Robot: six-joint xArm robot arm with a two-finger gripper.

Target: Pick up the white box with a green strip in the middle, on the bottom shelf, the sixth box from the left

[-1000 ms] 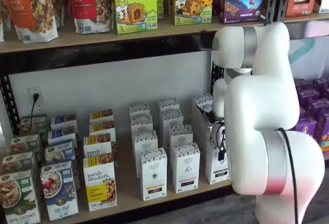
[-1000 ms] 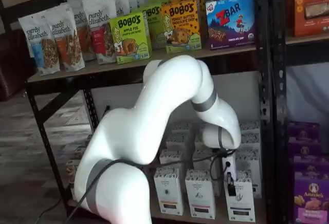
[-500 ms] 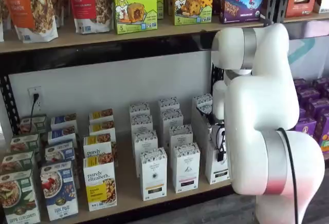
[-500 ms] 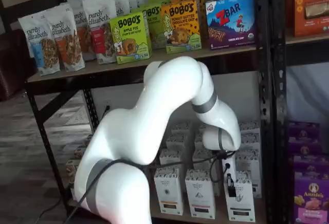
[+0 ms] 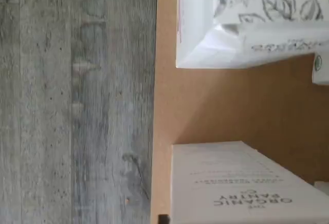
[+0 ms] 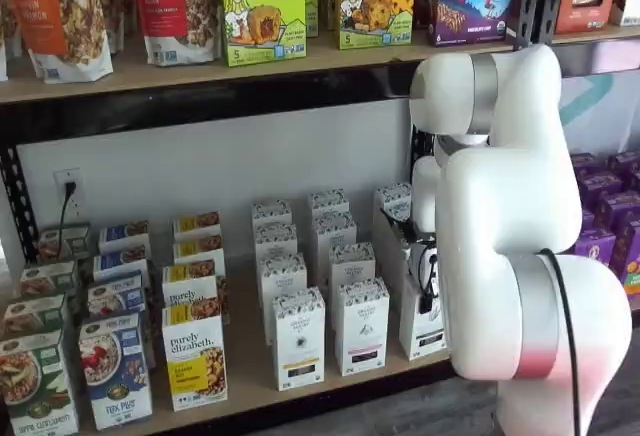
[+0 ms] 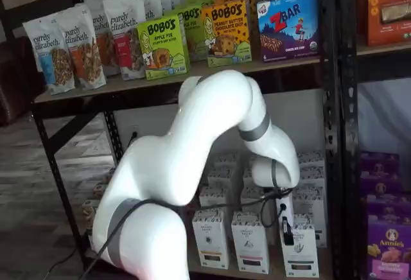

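The white box stands at the front of the rightmost row of white cartons on the bottom shelf. In a shelf view the arm hides most of it. It also shows in a shelf view, beside the black upright. My gripper is down low at the box's front; its black finger shows side-on, so I cannot tell whether it is open or closed. The wrist view shows a white carton side printed "The Organic Pantry", a patterned carton top and bare shelf board.
Like white cartons with a yellow strip and a pink strip stand left of the target. A "purely elizabeth" box stands further left. Purple boxes fill the bay to the right. The upper shelf holds Bobo's boxes. Grey floor lies below.
The arm has hardly moved. The gripper stays at the front right carton. No box has moved.
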